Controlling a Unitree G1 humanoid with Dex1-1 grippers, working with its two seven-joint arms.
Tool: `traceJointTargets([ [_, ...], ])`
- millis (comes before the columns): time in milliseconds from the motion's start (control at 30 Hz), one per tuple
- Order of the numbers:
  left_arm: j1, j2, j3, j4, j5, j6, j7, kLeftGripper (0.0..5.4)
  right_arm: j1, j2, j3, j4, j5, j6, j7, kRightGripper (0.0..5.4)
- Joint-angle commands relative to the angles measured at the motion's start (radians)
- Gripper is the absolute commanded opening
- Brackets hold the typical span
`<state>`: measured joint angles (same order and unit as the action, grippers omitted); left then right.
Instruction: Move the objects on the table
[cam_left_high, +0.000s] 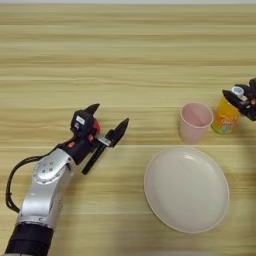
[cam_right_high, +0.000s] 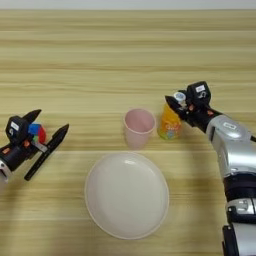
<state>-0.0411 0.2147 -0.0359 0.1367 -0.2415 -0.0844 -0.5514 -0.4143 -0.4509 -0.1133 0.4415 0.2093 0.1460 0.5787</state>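
Two end effectors (cam_left_high: 108, 118) (cam_right_high: 176, 101), one plate (cam_right_high: 126, 195), one bottle (cam_right_high: 170, 123)

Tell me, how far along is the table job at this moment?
Nothing looks finished: the plate is bare. In hand: the right gripper is at the juice bottle cap; the left gripper straddles the puzzle cube. The pink cup stands untouched.

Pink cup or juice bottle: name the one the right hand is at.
The juice bottle: the right hand is at its white cap, while the pink cup stands untouched beside it.
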Motion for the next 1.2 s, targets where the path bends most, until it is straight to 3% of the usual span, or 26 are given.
traceJointTargets([
  [33,-0.017,0.007,0.000,0.004,0.013,-0.003,-0.003,5.40,-0.018,0.002,0.006,0.015,-0.008,0.009,0.004,1.76],
  [567,-0.020,0.005,-0.002,0.005,0.015,-0.004,-0.001,5.40,-0.017,-0.013,-0.002,-0.039,0.002,0.014,0.014,1.76],
  [1200,-0.016,-0.003,-0.003,0.012,0.018,-0.010,0.005,5.40,0.047,-0.053,-0.068,-0.465,0.071,0.156,0.012,1.76],
])
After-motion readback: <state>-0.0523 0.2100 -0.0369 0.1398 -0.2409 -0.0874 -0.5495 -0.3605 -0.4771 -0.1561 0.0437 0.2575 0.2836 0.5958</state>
